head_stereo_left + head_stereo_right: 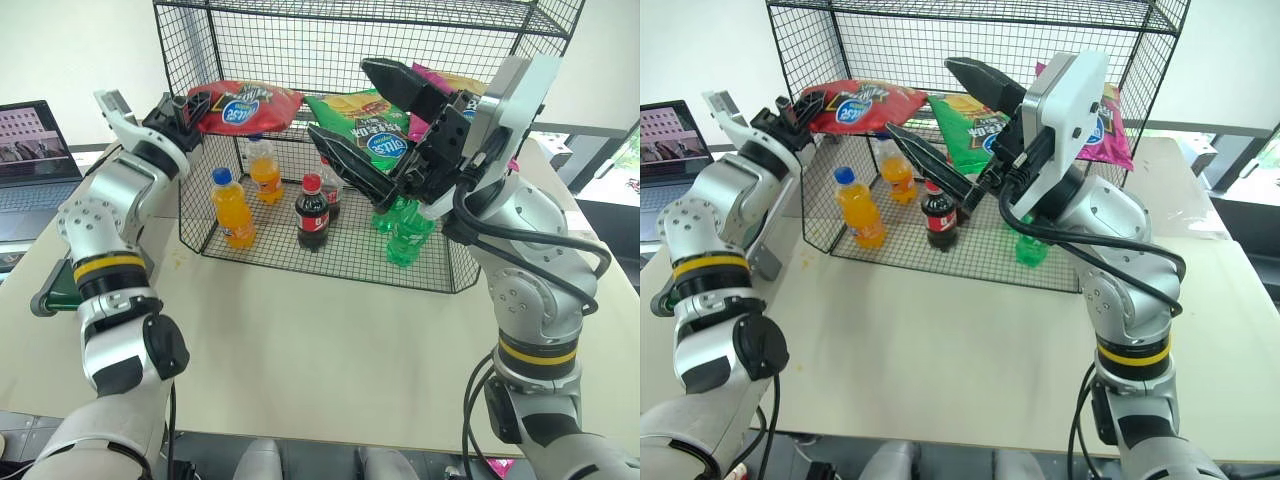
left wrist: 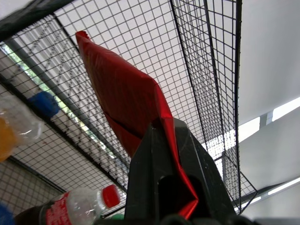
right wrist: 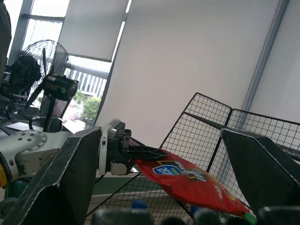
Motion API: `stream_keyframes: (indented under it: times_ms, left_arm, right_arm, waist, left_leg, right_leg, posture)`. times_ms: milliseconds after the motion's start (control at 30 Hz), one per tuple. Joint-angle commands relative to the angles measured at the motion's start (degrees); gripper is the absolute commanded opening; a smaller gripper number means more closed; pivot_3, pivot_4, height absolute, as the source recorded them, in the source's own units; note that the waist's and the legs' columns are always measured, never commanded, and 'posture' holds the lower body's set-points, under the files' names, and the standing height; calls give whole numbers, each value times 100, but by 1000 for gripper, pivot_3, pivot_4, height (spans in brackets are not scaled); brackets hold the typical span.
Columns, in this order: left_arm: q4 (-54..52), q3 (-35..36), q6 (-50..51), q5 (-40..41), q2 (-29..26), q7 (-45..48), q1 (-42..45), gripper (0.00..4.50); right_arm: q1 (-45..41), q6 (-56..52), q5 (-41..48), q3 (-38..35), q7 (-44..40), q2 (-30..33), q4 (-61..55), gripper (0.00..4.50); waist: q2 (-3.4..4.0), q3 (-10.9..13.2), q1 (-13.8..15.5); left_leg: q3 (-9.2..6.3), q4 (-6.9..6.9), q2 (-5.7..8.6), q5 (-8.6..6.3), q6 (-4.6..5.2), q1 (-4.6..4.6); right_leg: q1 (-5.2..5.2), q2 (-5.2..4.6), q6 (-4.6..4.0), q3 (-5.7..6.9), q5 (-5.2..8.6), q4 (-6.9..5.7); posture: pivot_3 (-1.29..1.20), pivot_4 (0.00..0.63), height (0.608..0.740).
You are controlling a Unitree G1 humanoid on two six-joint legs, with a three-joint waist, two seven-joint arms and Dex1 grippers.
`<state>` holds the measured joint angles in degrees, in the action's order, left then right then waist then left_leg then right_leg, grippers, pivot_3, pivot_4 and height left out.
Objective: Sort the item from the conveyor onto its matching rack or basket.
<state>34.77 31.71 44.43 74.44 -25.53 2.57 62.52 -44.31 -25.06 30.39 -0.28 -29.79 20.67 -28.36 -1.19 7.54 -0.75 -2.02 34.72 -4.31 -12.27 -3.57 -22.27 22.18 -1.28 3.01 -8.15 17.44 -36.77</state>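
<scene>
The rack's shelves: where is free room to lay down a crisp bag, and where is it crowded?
Free room: the middle shelf's left part, under the red crisp bag held by the left end effector, bordered by the rack wall and the green bag. Crowded: the right part with green and magenta bag, and the bottom shelf with bottles.

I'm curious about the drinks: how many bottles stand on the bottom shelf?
6, perhaps more hidden: orange bottle front left, another orange one behind it, cola bottle in the middle, a second cola behind, two green bottles on the right, behind the right gripper.
</scene>
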Motion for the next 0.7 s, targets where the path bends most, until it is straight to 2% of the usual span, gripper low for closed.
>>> stream_keyframes:
  times_ms: [33, 367, 467, 600, 700]
  left_arm:
    - [711, -8, -294, -537, -158, 253, 482, 36]
    - [1985, 133, -681, -1479, -360, 919, 1202, 36]
    - [1935, 184, -518, -1570, -390, 1139, 1261, 912]
    - [1578, 326, -140, -1543, -501, 1158, 1077, 2607]
    - [800, 535, 353, -1296, -499, 817, 712, 3959]
  right_arm:
    - [-97, 91, -77, -50, 81, 19, -116, 4500]
    - [-1, 47, -144, -78, 179, 57, -214, 4500]
    - [27, 56, -156, -67, 170, 71, -208, 4500]
    - [73, 68, -176, -66, 137, 71, -197, 4500]
    - [138, 95, -182, -71, 103, 71, -193, 4500]
  waist:
    - [0, 0, -5]
    - [1, 1, -19]
    - [1, 1, -23]
    - [1, 1, -27]
    - [1, 1, -49]
  left_leg:
    - [0, -1, 0, 0, 0, 1]
    - [-1, -3, 0, 0, 0, -1]
    - [-1, -3, 0, 0, 0, -1]
    - [-1, -2, 0, 0, 0, -3]
    - [-1, -2, 0, 0, 0, -2]
  right_leg:
    - [0, 0, 0, 0, 0, 0]
    - [3, 0, 0, 3, 0, 0]
    - [3, 0, 0, 3, 0, -1]
    - [3, 0, 1, 3, 0, -1]
    - [4, 0, 1, 2, 0, -8]
  posture:
    - [0, 150, 740]
    - [0, 150, 740]
    - [0, 150, 740]
    - [0, 150, 740]
    - [0, 150, 740]
